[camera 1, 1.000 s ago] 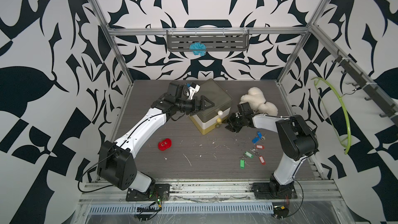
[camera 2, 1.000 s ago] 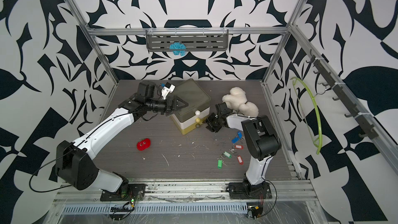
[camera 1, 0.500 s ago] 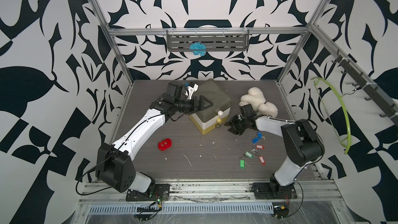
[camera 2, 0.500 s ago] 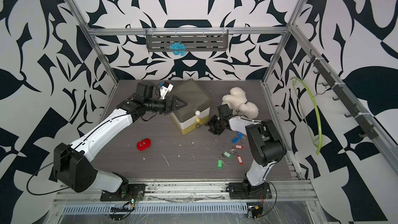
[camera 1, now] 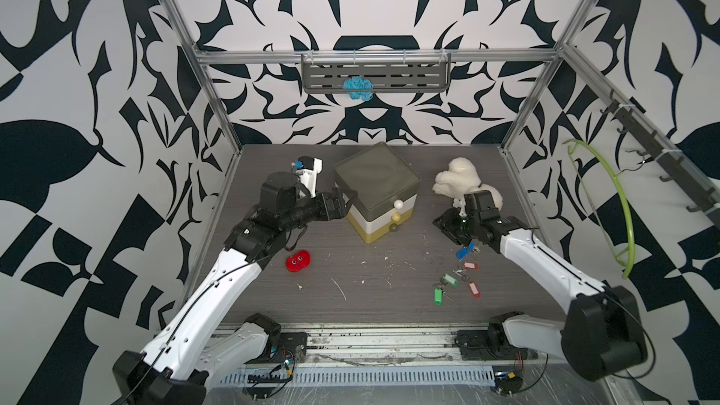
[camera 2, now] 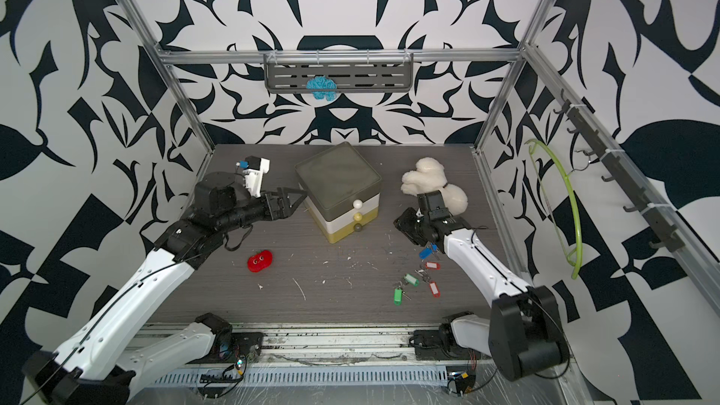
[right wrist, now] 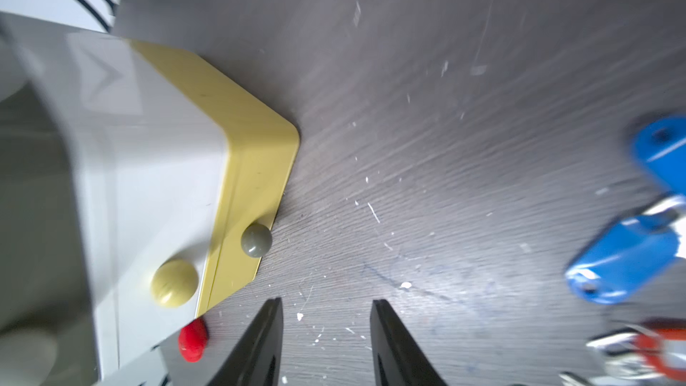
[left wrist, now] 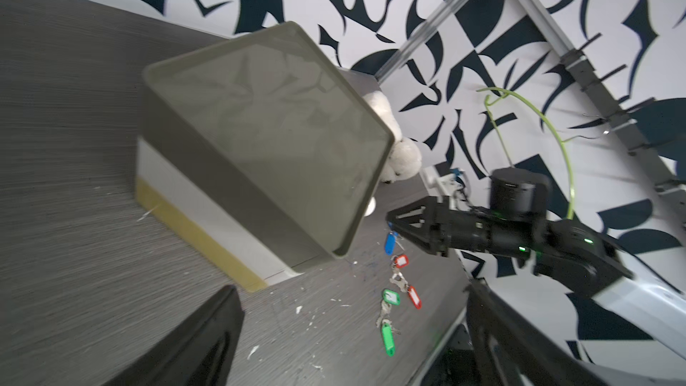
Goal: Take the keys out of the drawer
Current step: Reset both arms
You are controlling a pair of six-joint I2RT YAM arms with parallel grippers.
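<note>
Your right elbow has swung outward, right pincer narrow, empty, left pincer wide, blue-, red-, green-tagged keys on table, drawers shut.

Table bears keys, toy (red), box.

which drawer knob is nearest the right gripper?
The dark grey knob on the yellow bottom drawer, just ahead of the open right gripper. The yellow knob and the white knob sit on the drawers above, farther off.
</note>
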